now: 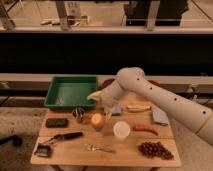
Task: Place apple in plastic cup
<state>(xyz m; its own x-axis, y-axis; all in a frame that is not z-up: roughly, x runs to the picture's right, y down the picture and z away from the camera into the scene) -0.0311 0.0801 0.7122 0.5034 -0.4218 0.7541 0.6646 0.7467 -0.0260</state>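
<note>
Orange-red with yellow patches: small round apple (pixel 98 120) on the pale wooden table (pixel 65 150), near the middle, just left of and below the white arm's two-finger gripper (pixel 107 111). Open or clenched: open. Small short blue plastic cup (pixel 117 110) just right of the gripper, partly behind the arm, so fruit and cup flank it. No long axis to mind on a round fruit. Likely called for: up and away from the apple.
</note>
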